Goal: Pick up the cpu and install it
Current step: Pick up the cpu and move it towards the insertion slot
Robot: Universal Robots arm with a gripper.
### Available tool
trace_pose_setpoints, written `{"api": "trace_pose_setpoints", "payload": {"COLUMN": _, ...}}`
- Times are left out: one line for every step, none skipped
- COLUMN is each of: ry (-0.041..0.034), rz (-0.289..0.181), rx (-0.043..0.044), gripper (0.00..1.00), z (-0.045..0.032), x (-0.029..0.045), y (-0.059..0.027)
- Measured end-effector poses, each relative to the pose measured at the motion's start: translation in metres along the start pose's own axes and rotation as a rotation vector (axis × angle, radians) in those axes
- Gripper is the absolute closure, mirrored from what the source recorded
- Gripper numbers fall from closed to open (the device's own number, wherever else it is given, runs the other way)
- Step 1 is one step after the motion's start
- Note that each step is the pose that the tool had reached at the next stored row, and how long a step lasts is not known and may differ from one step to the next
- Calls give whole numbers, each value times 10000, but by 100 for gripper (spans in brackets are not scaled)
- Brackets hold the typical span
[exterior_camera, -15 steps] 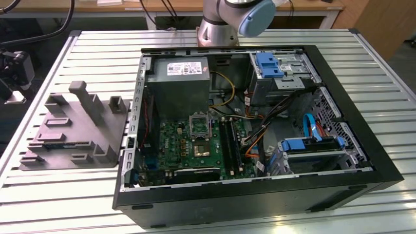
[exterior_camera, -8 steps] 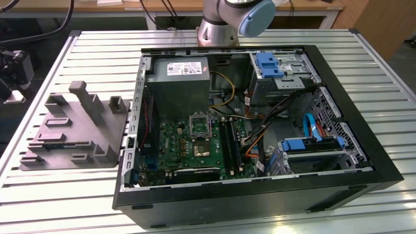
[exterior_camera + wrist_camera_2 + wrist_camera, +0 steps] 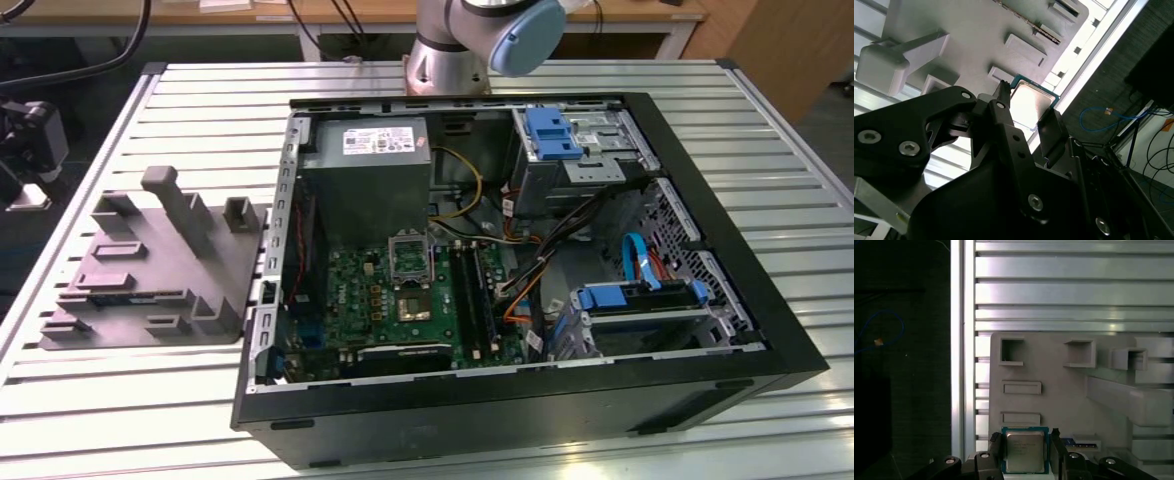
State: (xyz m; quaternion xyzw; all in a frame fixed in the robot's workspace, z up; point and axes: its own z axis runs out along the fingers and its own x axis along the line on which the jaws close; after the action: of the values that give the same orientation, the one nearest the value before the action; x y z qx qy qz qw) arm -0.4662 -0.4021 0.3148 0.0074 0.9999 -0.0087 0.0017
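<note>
The cpu (image 3: 1026, 451), a thin square chip with a pale metal top and a green rim, sits between the two black fingers of my gripper (image 3: 1026, 442). In both wrist views the fingers press against two opposite edges of the chip. The second wrist view shows the cpu (image 3: 1031, 102) in the gripper (image 3: 1026, 109) over a corner of the grey plastic tray (image 3: 979, 30), close to the table's edge. The chip hangs above the tray. The motherboard's metal-framed socket (image 3: 408, 254) lies inside the open computer case (image 3: 534, 400) in the exterior view.
The grey tray (image 3: 147, 270) with upright posts stands on the slatted metal table (image 3: 134, 400), at the exterior view's left of the case. Inside the case are a power supply (image 3: 367, 170), cables (image 3: 534, 265) and blue drive brackets (image 3: 641, 295). The arm's base (image 3: 454, 50) stands behind the case.
</note>
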Motion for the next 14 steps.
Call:
{"api": "trace_pose_setpoints", "payload": {"ry": 0, "rz": 0, "rx": 1, "gripper": 53, "z": -3, "x": 0, "y": 0}}
{"api": "trace_pose_setpoints", "payload": {"ry": 0, "rz": 0, "rx": 2, "gripper": 53, "z": -7, "x": 0, "y": 0}}
{"api": "trace_pose_setpoints", "payload": {"ry": 1, "rz": 0, "rx": 4, "gripper": 53, "z": -11, "x": 0, "y": 0}}
{"api": "trace_pose_setpoints", "payload": {"ry": 2, "rz": 0, "rx": 9, "gripper": 53, "z": -17, "x": 0, "y": 1}}
{"api": "trace_pose_setpoints", "payload": {"ry": 1, "rz": 1, "rx": 13, "gripper": 53, "z": -21, "x": 0, "y": 1}}
{"api": "trace_pose_setpoints", "payload": {"ry": 0, "rz": 0, "rx": 15, "gripper": 53, "z": -25, "x": 0, "y": 1}}
{"api": "trace_pose_setpoints", "payload": {"ry": 0, "rz": 0, "rx": 16, "gripper": 53, "z": -30, "x": 0, "y": 1}}
{"api": "trace_pose_setpoints", "payload": {"ry": 1, "rz": 0, "rx": 18, "gripper": 53, "z": -36, "x": 0, "y": 1}}
{"api": "trace_pose_setpoints", "payload": {"ry": 0, "rz": 0, "rx": 19, "gripper": 53, "z": -40, "x": 0, "y": 1}}
{"api": "trace_pose_setpoints", "payload": {"ry": -1, "rz": 0, "rx": 19, "gripper": 53, "z": -45, "x": 0, "y": 1}}
{"api": "trace_pose_setpoints", "payload": {"ry": 0, "rz": 0, "rx": 20, "gripper": 53, "z": -52, "x": 0, "y": 1}}
{"api": "trace_pose_setpoints", "payload": {"ry": 0, "rz": 0, "rx": 21, "gripper": 53, "z": -58, "x": 0, "y": 1}}
{"api": "trace_pose_setpoints", "payload": {"ry": 0, "rz": 0, "rx": 23, "gripper": 53, "z": -66, "x": 0, "y": 1}}
{"api": "trace_pose_setpoints", "payload": {"ry": 0, "rz": 0, "rx": 25, "gripper": 53, "z": -74, "x": 0, "y": 1}}
